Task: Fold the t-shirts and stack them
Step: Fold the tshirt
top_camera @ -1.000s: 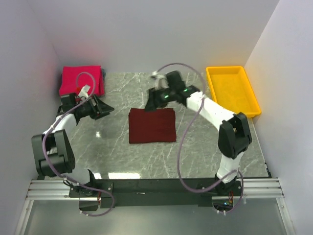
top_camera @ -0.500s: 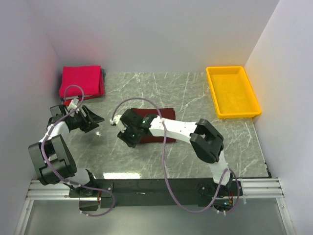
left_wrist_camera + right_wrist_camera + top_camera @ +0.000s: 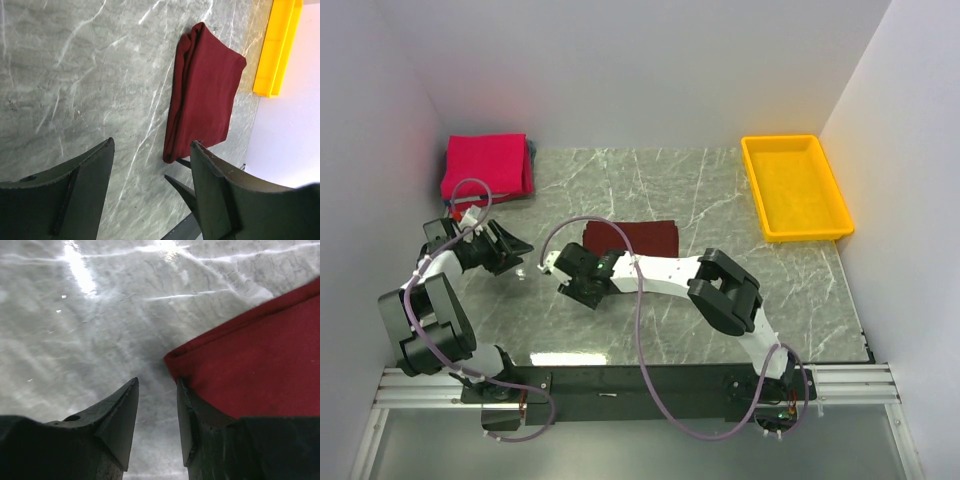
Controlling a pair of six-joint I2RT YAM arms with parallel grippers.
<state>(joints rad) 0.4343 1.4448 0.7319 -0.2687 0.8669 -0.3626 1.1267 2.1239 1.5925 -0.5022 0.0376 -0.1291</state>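
Right hand (image 3: 157, 385) sits low at the near-left corner of the dark maroon t-shirt (image 3: 260, 355). Its two fingers are parted by a narrow gap with nothing between them. The cloth's folded corner lies just ahead, slightly toward the right finger. The shirt is a folded rectangle in the middle of the surface (image 3: 720, 190); the arm hides its near part, so its long axis is unclear. Left hand (image 3: 152, 145), released and wide, hovers well left of it, so the right is nearer. The pinkish-red t-shirt (image 3: 485, 165) lies folded at the far-left corner, the yellow tray (image 3: 795, 185) far right. No writing is readable.
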